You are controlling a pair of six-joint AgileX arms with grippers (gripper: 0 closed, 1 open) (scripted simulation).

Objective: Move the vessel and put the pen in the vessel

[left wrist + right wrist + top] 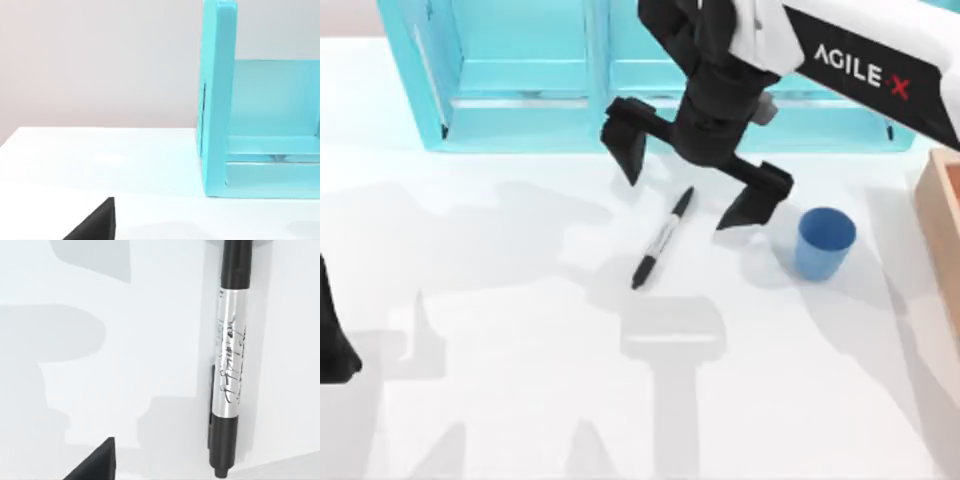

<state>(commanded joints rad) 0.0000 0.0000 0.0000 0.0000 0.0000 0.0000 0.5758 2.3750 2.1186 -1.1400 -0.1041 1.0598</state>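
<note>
The pen [662,238] is a slim black marker with a glossy grey printed band along its barrel, lying flat and diagonal on the smooth white tabletop [520,400]. The right gripper [692,178] hangs over the pen's upper end, its two matte black wedge-shaped fingers spread wide apart and holding nothing, one to either side of the pen's line. Just off the gripper's right finger stands the vessel [824,243], a plain blue cylindrical cup, upright and open-mouthed, apart from the pen. Behind the gripper runs a turquoise shelf unit [520,80] with flat panels and open bays; a tan wooden box [942,215] edges in beyond the cup.

The right wrist view brings out the pen's [229,360] scrawled lettering and its clip. The left wrist view gives the shelf's [217,100] end panel against a bare pale wall [100,60]. The left arm [332,340] sits parked at the tabletop's left edge; I cannot tell its gripper's state.
</note>
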